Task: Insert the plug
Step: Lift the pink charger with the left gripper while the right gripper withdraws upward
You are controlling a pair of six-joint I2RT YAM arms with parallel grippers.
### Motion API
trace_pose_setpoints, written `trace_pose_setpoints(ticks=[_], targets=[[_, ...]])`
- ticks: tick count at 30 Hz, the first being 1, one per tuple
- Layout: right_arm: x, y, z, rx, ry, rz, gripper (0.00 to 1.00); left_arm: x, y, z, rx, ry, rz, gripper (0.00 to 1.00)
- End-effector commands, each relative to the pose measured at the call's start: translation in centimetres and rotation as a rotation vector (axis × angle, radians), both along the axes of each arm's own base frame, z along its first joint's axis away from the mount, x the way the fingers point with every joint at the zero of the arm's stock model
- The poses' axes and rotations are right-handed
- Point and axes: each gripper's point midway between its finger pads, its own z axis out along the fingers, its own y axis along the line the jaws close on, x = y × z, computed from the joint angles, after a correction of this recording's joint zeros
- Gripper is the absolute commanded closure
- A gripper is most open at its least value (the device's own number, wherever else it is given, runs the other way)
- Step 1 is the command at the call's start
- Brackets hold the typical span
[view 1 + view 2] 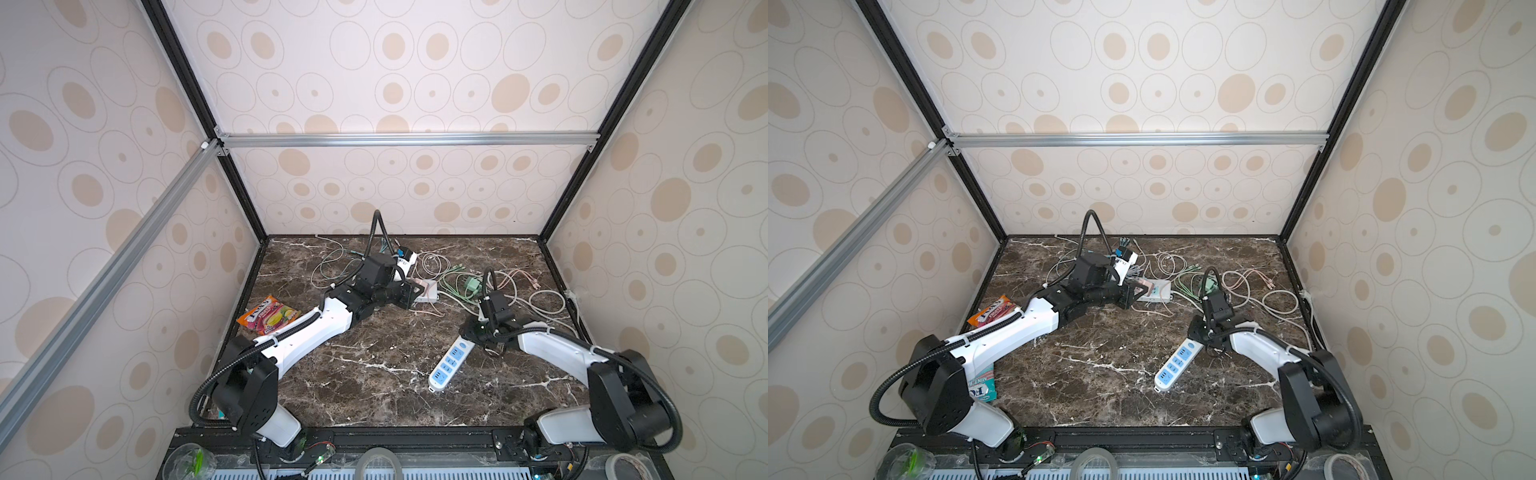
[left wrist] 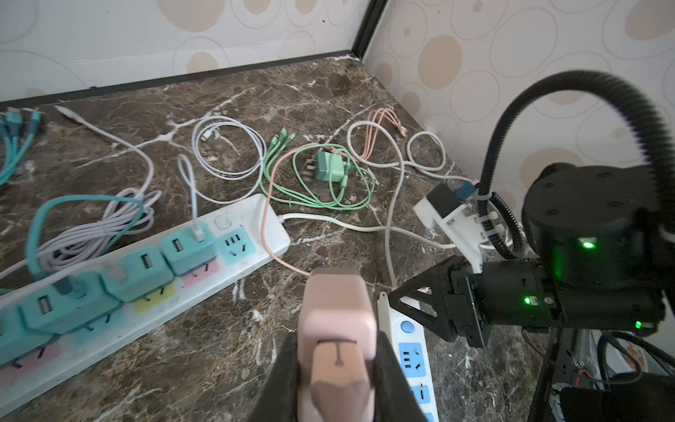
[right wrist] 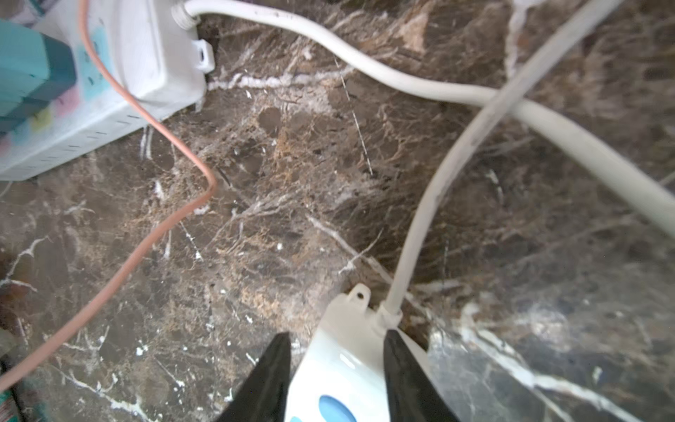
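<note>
In both top views the left end effector (image 1: 417, 292) is hanging near the crowded white strip (image 1: 430, 296). In the left wrist view it is pinching the pink plug (image 2: 336, 318). In the right wrist view the right end effector (image 3: 338, 338) is straddling, spread, the blue-socket strip (image 3: 343, 358) at its cord end. Transport seems to be underway; the next move calls for aligning the prongs over a free socket.

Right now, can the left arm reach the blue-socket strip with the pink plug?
Probably yes: the pink plug in the left gripper hangs near the blue-socket strip, its sockets uncovered; the right gripper straddles only its cord end.
</note>
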Motion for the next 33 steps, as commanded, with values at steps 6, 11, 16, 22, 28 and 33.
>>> trace_pose_setpoints(ticks=[6,11,16,22,28,33], targets=[[5.8,-0.3,8.7,0.211,-0.206,-0.109,0.01,-3.7,-3.3,10.3,-0.144,-0.207,-0.241,1.00],[10.8,-1.2,10.8,0.293,-0.263,-0.211,0.01,-5.8,-2.3,16.5,-0.225,-0.316,-0.290,1.00],[15.4,-1.3,10.6,0.343,-0.256,-0.239,0.01,-7.8,-1.3,20.7,-0.274,-0.402,-0.337,1.00],[19.1,1.1,7.5,0.462,-0.152,-0.238,0.01,-8.6,-0.9,22.1,-0.299,-0.438,-0.355,1.00],[22.2,2.3,4.8,0.576,-0.114,-0.301,0.02,-9.4,-0.5,22.8,-0.326,-0.448,-0.373,1.00],[25.0,2.5,6.5,0.595,-0.215,-0.277,0.65,-9.6,0.6,22.8,-0.321,-0.468,-0.333,1.00]])
